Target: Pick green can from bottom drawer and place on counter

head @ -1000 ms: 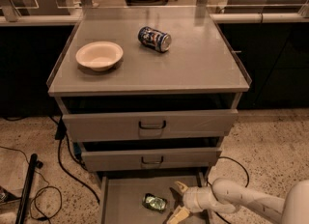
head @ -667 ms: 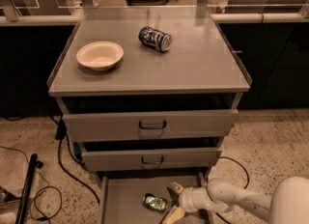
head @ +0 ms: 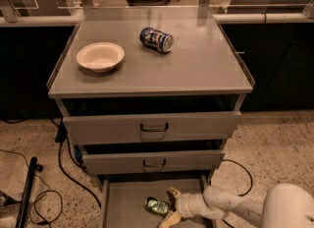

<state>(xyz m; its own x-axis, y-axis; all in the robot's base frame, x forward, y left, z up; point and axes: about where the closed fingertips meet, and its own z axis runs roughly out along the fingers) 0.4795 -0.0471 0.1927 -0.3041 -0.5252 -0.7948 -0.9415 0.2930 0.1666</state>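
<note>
The green can (head: 156, 206) lies on its side on the floor of the open bottom drawer (head: 125, 205), near the middle. My gripper (head: 170, 206) reaches in from the lower right, and its two pale fingers are spread open, one above and one below the can's right end. The can rests on the drawer floor. The counter (head: 196, 65) is the grey top of the cabinet above.
A cream bowl (head: 100, 56) sits on the counter's left side and a blue-and-white can (head: 156, 40) lies on its side near the back middle. The two upper drawers (head: 154, 127) stick out slightly above the bottom drawer. Black cables (head: 29, 192) lie on the floor at left.
My gripper has moved down and left into the drawer, closer to the green can, so its open fingers now bracket the can's end. The can has not moved.
</note>
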